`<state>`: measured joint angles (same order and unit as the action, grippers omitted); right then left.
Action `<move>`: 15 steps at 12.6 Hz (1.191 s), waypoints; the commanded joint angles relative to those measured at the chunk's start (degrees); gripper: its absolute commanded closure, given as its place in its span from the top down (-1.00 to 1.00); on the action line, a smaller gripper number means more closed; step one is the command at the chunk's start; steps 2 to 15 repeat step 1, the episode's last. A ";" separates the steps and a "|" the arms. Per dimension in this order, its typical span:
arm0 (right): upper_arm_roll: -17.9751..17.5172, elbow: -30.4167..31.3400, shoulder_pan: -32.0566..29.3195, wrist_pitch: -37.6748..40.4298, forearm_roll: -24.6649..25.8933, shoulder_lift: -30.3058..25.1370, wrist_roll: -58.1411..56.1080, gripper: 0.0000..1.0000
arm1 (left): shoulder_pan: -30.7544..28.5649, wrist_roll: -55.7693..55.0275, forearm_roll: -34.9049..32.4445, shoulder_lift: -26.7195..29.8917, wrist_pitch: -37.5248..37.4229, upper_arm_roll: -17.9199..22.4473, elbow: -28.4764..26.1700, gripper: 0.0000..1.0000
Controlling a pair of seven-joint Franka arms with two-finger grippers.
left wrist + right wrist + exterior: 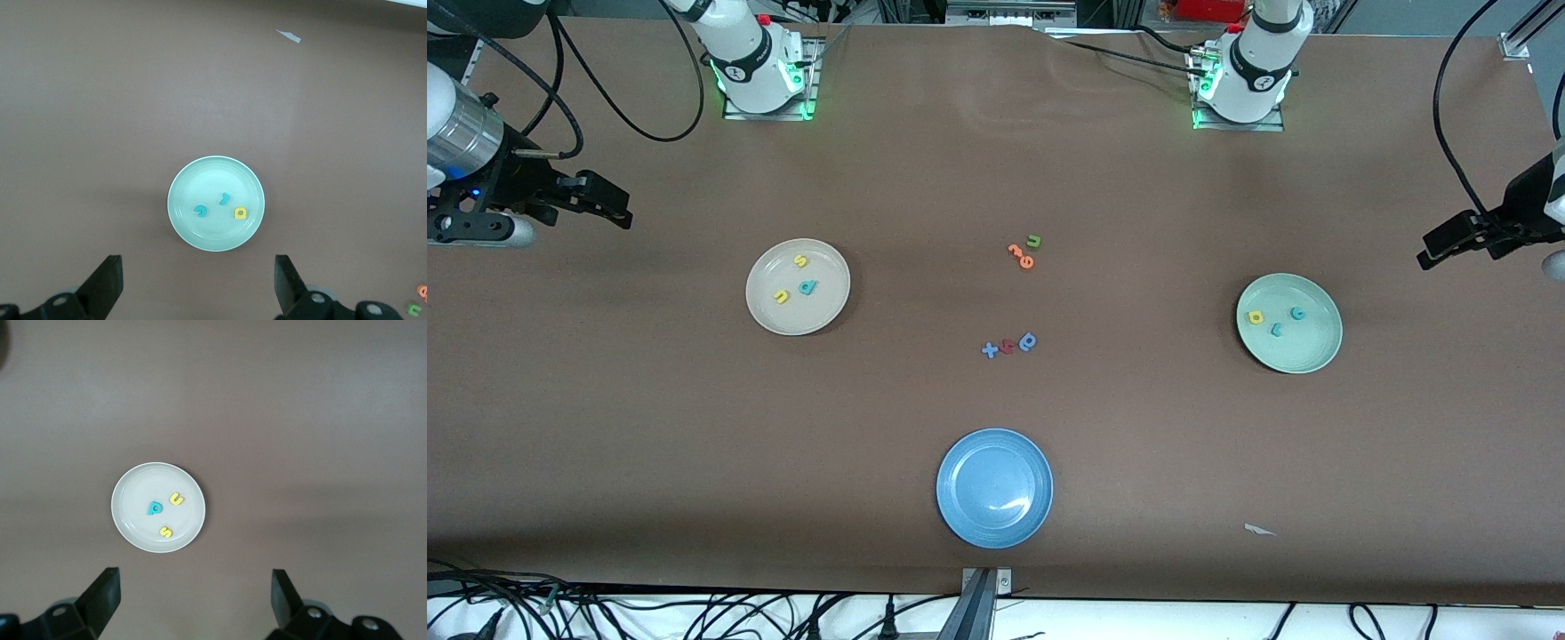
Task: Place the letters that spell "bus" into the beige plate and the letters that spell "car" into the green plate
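The beige plate [769,316] [133,513] holds a yellow "s" [801,260] [165,532], a yellow "u" [781,297] [176,499] and a teal "b" [808,287] [155,509]. In the green plate [1307,356] [200,180] lie a teal "c" [1297,313] [199,211], a yellow "a" [1256,316] [241,213] and a teal "r" [1276,330] [225,198]. My right gripper [615,210] [195,600] hangs open and empty, high over the table's right-arm end. My left gripper [1430,252] [198,283] is open and empty, high over the left-arm end.
A blue plate [994,487] sits empty near the front camera. Mid-table lie two orange letters with a green "u" [1024,253], and nearer the camera a row of blue and red letters [1009,345]. A white scrap [1258,530] lies toward the table's near edge.
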<state>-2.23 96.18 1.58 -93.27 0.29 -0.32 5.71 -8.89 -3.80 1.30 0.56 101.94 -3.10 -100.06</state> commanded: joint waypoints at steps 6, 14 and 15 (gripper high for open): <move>0.03 -0.38 0.09 0.54 0.76 -0.38 -0.79 1.00 | -0.34 2.83 0.72 -0.39 -0.34 -0.24 1.27 1.00; 0.03 -0.38 0.09 0.54 0.76 -0.38 -0.79 1.00 | -0.34 2.83 0.72 -0.39 -0.34 -0.24 1.27 1.00; 0.03 -0.38 0.09 0.54 0.76 -0.38 -0.79 1.00 | -0.34 2.83 0.72 -0.39 -0.34 -0.24 1.27 1.00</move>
